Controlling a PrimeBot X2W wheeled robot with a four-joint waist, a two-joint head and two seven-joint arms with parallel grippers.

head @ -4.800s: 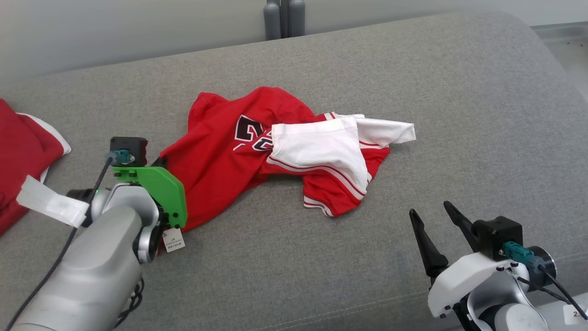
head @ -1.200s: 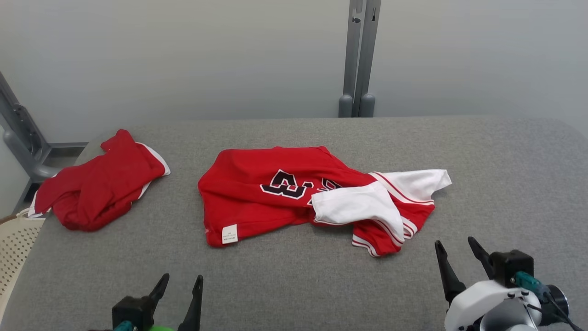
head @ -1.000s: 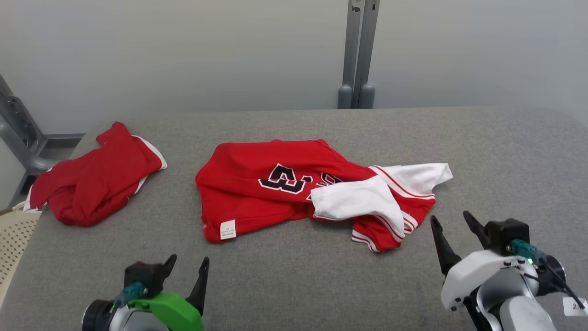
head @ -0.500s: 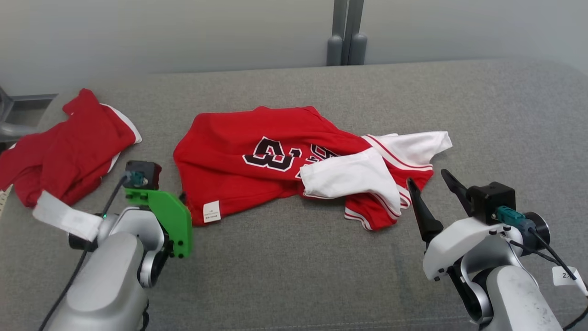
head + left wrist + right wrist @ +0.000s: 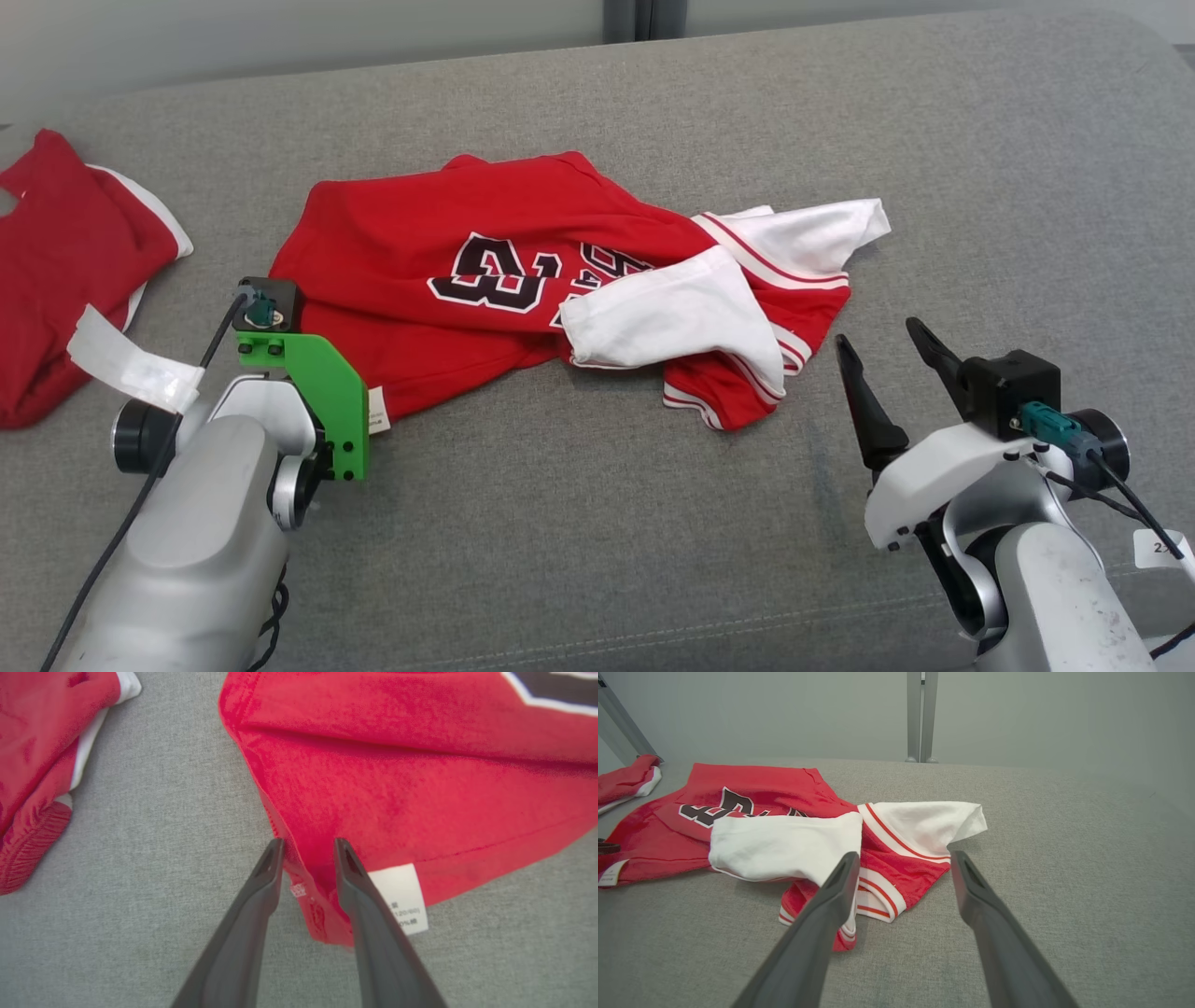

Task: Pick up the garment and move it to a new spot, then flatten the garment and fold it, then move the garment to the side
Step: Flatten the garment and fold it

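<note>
A red garment (image 5: 420,243) with white sleeves lies crumpled on the grey cushion (image 5: 597,523). The left arm (image 5: 205,485) reaches its near left corner, where a green bracket (image 5: 322,397) hides the fingers. The right gripper (image 5: 876,332) hovers beside the sleeve end, fingers spread. A second red cloth (image 5: 56,252) lies far left.

The garment (image 5: 420,243) lies in the middle of the worktop (image 5: 579,523), with a second garment (image 5: 56,252) well apart to its left. Its near left corner, beside the label (image 5: 399,896), sits between the 2 fingers of the left claw (image 5: 308,847). The right claw (image 5: 878,332) stands near its right end.
</note>
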